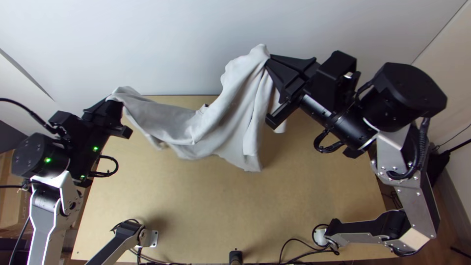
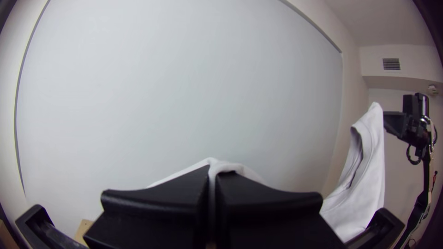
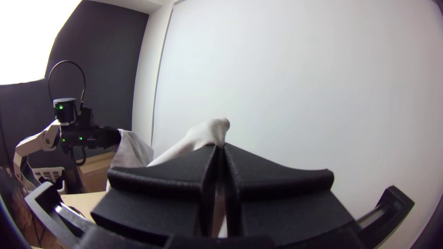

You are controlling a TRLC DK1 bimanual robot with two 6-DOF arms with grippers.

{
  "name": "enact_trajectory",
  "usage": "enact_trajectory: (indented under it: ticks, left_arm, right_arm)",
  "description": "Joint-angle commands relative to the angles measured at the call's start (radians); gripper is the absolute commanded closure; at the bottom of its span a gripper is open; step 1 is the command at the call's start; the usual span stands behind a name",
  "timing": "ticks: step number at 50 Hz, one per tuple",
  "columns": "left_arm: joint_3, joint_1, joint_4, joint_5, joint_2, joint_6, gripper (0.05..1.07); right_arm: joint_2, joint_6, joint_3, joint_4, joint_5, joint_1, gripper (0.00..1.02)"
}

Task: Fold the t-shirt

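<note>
The left arm [image 1: 46,216] rises along the top view's left side, green lights glowing at its wrist [image 1: 41,154]; the left end effector [image 1: 114,100] points inward, fingers [image 2: 154,205] brought together. The right arm [image 1: 417,198] bends outward at its elbow, then angles back inward, the right end effector [image 1: 269,61] raised, fingers [image 3: 159,180] closed together.

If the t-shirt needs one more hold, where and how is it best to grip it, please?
Probably pinch the t-shirt at its loose tip, from the table's near side, one finger on each face. The cloth narrows and hangs free there, while the left gripper and right gripper already pinch it higher up.
</note>
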Motion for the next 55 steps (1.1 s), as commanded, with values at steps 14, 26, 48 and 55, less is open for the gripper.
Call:
enact_trajectory:
  ticks: [14, 26, 48, 55]
  left_arm:
    - [-0.049, 0.019, 0.191, 0.000, 0.276, -0.018, 1.05]
    - [-0.058, 0.019, 0.376, -0.014, 0.506, 0.020, 1.05]
    - [0.048, -0.118, 0.399, -0.031, 0.751, 0.061, 0.10]
    - [0.048, -0.150, 0.294, -0.031, 0.705, 0.072, 0.10]
  right_arm:
    - [-0.067, 0.144, -0.307, 0.107, -0.012, -0.358, 1.00]
    - [-0.152, 0.158, -0.654, 0.354, -0.069, -0.506, 1.00]
    - [-0.099, 0.210, -0.812, 0.509, -0.083, -0.628, 1.00]
    - [-0.092, 0.230, -0.818, 0.509, -0.083, -0.633, 1.00]
